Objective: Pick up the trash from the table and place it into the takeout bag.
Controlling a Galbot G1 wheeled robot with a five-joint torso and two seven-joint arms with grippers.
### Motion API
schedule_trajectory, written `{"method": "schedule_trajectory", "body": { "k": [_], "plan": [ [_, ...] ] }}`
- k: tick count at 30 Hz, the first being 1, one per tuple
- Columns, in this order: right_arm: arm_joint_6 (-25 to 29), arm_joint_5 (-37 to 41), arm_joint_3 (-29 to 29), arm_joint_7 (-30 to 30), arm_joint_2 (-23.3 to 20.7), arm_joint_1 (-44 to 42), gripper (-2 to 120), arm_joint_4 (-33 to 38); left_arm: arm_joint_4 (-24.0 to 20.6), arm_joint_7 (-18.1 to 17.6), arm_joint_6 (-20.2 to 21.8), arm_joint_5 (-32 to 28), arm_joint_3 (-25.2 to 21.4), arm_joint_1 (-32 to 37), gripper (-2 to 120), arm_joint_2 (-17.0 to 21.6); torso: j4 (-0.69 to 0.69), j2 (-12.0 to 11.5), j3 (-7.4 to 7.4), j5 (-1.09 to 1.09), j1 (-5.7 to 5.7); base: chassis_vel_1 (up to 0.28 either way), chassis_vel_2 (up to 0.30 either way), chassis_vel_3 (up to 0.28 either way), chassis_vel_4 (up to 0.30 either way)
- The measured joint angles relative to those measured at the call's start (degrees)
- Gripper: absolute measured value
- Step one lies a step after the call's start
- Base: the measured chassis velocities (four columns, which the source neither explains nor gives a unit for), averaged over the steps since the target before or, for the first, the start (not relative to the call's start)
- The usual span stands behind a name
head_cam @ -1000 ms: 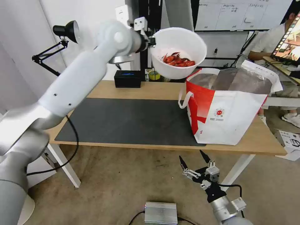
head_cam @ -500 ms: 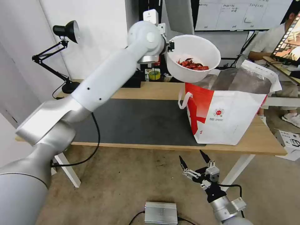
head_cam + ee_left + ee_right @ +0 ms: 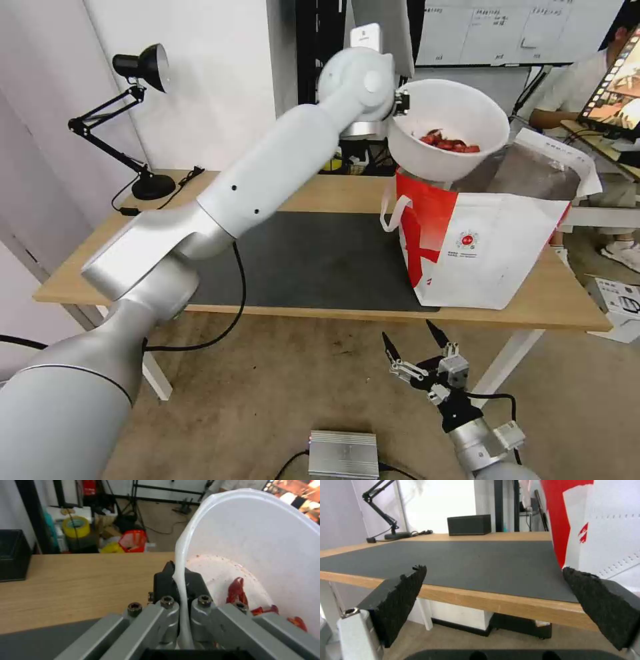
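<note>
Light wood forms the top of a long table (image 3: 320,193) on white legs, with a large dark grey mat (image 3: 307,260) across its middle and a black desk lamp (image 3: 137,120) at its far left corner. On the right end of the table stands the takeout bag (image 3: 493,247), white with a broad red panel, a small round red logo, white strap handles and a silver foil lining visible in its open mouth. A white round bowl (image 3: 448,130) is held in the air directly above the left part of that opening, tilted, its underside just over the bag's red rim. Red crayfish shells (image 3: 448,142) lie in a small heap inside it, and reddish smears mark the inner wall. The left gripper (image 3: 180,580) is clamped on the bowl's rim, one black finger outside the wall and one inside, with the long white left arm reaching across the table from the near left. The right gripper (image 3: 417,347) hangs low in front of the table's near edge, below the bag, its two black fingers spread wide apart and holding nothing. A black box (image 3: 469,525) sits at the far edge of the table.
</note>
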Motion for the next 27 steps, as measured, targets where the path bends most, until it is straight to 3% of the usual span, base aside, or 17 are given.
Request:
{"method": "schedule_trajectory", "body": {
  "k": [16,23,27],
  "plan": [
    [0.0,0.0,0.0,0.0,0.0,0.0,100,0.0,-3.6,1.4,-5.8,9.4,5.1,4.0,0,1.9,0.01,0.0,0.0,-0.01,0.0,0.0,0.0,0.0,0.0],
    [0.0,0.0,0.0,0.0,0.0,0.0,100,0.0,-5.9,3.4,-5.8,11.7,7.2,4.1,0,2.7,0.01,0.0,0.0,-0.01,0.0,0.0,0.0,0.0,0.0],
    [0.0,0.0,0.0,0.0,0.0,0.0,100,0.0,-7.7,6.8,-5.4,15.0,9.7,4.0,0,4.3,0.0,0.0,0.0,-0.01,0.0,0.0,0.0,0.0,0.0]
  ]
}}
